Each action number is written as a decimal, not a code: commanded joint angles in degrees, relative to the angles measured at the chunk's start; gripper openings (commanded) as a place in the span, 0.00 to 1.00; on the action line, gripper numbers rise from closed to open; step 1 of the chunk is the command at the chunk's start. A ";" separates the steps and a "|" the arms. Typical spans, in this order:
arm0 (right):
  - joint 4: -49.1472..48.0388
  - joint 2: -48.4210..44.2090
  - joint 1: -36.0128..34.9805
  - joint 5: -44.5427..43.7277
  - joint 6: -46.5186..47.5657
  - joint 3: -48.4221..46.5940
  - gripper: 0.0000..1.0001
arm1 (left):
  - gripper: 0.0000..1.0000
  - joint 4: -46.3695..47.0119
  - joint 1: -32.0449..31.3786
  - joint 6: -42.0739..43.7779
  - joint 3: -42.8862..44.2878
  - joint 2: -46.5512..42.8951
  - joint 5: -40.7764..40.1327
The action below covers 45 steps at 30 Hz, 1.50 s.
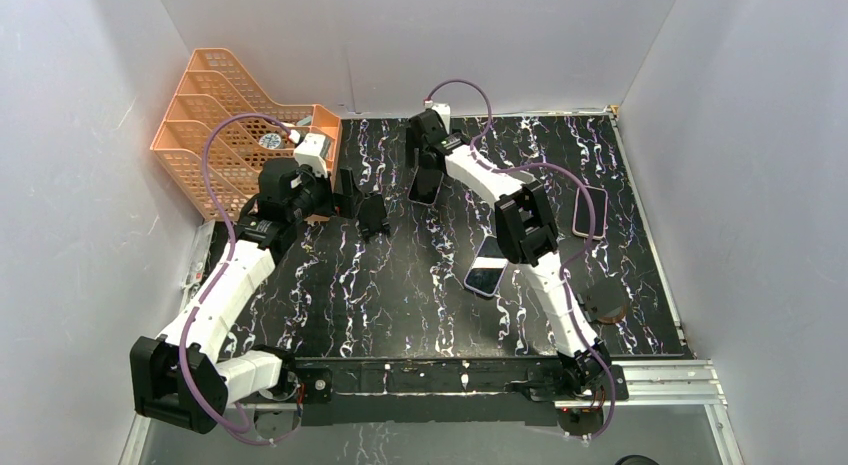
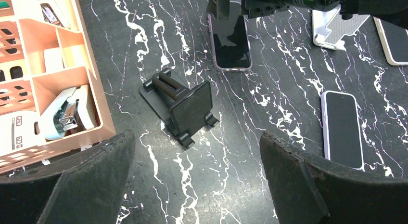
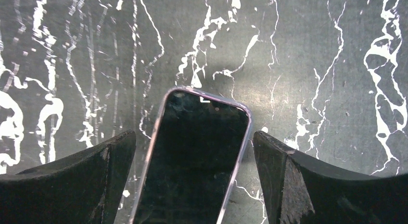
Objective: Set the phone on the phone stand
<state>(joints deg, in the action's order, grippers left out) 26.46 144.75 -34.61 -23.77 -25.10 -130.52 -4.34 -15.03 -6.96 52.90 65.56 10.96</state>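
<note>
A black phone stand [image 2: 180, 106] stands on the black marble table, a short way ahead of my left gripper [image 2: 197, 185], which is open and empty. In the top view the stand [image 1: 372, 215] is just right of the left gripper [image 1: 345, 198]. A dark phone with a pale purple rim [image 3: 192, 161] lies flat between the fingers of my right gripper [image 3: 192, 159]. That gripper is open, with a gap on each side of the phone. In the top view this phone [image 1: 424, 188] lies at the far middle under the right gripper [image 1: 421, 165]. It also shows in the left wrist view [image 2: 231, 38].
An orange divided basket [image 1: 230, 125] holding a stapler [image 2: 65, 113] stands at the far left, close to the left gripper. Two more phones [image 1: 487, 270] [image 1: 590, 210] lie right of centre. A white stand [image 2: 337, 29] sits near the right arm. A brown disc [image 1: 605, 303] lies at the right.
</note>
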 commanded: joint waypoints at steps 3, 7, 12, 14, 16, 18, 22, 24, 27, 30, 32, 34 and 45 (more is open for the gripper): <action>1.90 2.89 -0.02 -2.98 -0.09 -2.04 0.99 | 0.98 -0.76 -0.26 0.97 0.39 -1.27 -0.77; 2.12 4.01 -0.39 -3.09 -0.47 -3.06 0.99 | 0.98 -1.02 -0.52 1.29 0.40 -1.22 -1.10; 4.02 6.98 -0.94 -4.42 -0.34 -6.76 0.99 | 0.98 -1.35 -0.78 1.60 0.43 -1.20 -1.67; 4.08 7.65 -1.19 -4.56 -0.16 -7.17 0.99 | 0.98 -1.37 -0.98 1.75 0.49 -1.22 -1.77; 4.57 7.99 -1.35 -4.95 -0.06 -7.29 0.99 | 0.98 -1.46 -1.15 1.90 0.38 -1.31 -1.88; 5.04 7.96 -1.49 -5.38 0.20 -6.91 0.94 | 0.98 -1.55 -1.27 2.03 0.44 -1.31 -2.14; 4.01 5.55 -1.54 -6.34 0.56 -1.67 0.82 | 0.98 -1.67 -1.47 2.13 0.46 -1.23 -2.33; 2.86 3.91 -1.51 -6.25 0.58 1.80 0.71 | 0.98 -1.56 -1.52 2.13 0.47 -1.14 -2.14; 1.20 2.05 -1.52 -5.28 0.66 5.58 0.52 | 0.98 -1.40 -1.58 1.79 0.35 -0.80 -1.51; 1.36 2.24 -1.44 -3.38 1.17 6.58 0.32 | 0.98 -0.39 -1.60 0.58 -0.32 -0.76 -0.67; 1.66 1.99 -1.31 -2.09 1.24 7.44 0.12 | 0.98 0.54 -1.70 -0.78 -1.20 -0.72 1.26; 0.42 0.03 -1.19 -1.99 0.94 10.60 0.02 | 0.95 1.59 -1.84 -3.38 -2.69 -0.82 3.72; -16.09 -20.23 -0.98 2.12 -1.42 35.05 0.01 | 0.93 16.08 -11.06 -17.73 -17.84 -7.84 1.10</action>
<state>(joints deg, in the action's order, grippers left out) 12.86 130.98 -35.64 -24.16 -24.71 -99.94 4.49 -21.47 -19.57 37.95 60.77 15.35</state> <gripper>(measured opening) 0.862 0.928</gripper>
